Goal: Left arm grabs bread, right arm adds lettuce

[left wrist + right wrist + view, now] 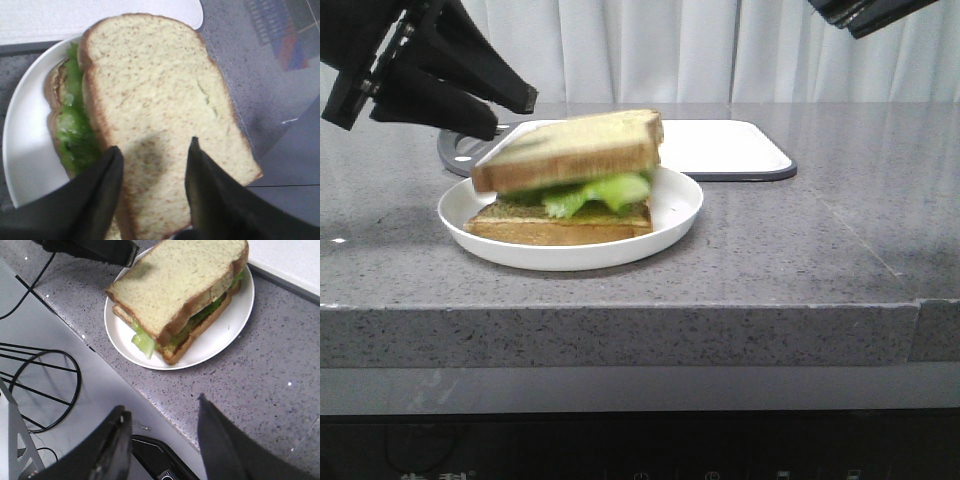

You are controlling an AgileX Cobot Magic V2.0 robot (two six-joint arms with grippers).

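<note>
1. Resting tilted on the lettuce (595, 192) in the plate (685, 210), the bread (570, 150) could slide off.
2. Left arm (515, 112) fingers spread empty beside it; a nudge topples it.
3. Right arm (162, 440) fingers gape empty, well apart.

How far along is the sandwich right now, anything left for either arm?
Looks nearly finished: lettuce lies on the bottom slice in the white plate, and the top bread covers it, sitting tilted. Nothing is in hand: the left gripper is open beside the plate, the right gripper open and empty. Perhaps only squaring the top slice remains.
</note>
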